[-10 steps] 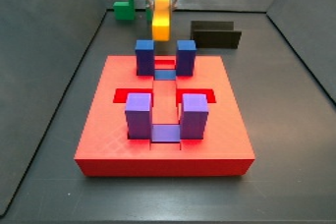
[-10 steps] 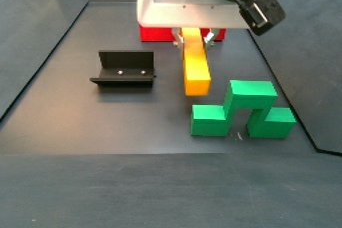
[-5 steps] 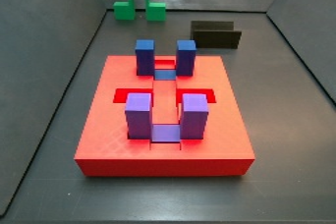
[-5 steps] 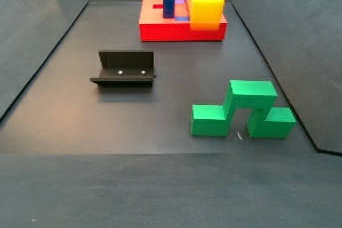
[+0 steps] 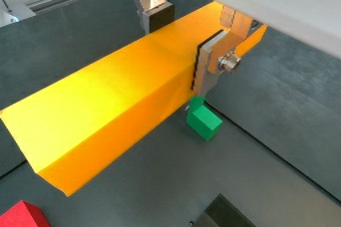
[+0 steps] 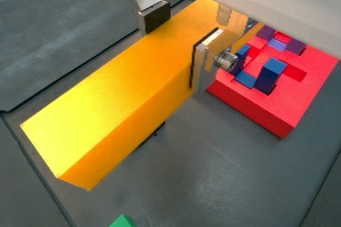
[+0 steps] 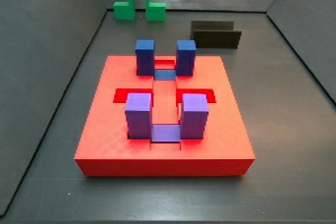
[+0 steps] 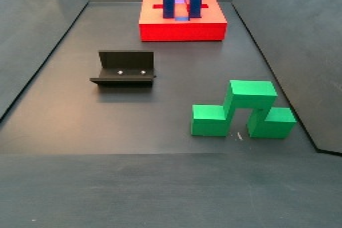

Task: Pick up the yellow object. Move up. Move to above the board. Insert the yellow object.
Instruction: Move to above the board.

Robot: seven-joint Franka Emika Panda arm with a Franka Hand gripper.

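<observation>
I see the gripper (image 5: 182, 34) clamped on the yellow object (image 5: 120, 102) in both wrist views, a silver finger (image 6: 209, 58) flat against each long side. The bar hangs above the dark floor, with the board (image 6: 282, 80) below, beside its gripped end. Neither side view shows the gripper.

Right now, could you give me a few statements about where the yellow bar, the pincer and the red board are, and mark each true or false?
1. The pincer grips the yellow bar between its two silver fingers. True.
2. The yellow bar sits in the red board. False: the board's slots hold no bar; both wrist views show it held up above the floor.
3. The pincer shows in both side views. False: neither shows it.
4. Green blocks stand on the floor apart from the board. True.
5. The black fixture sits on the board. False: it stands on the floor.
</observation>
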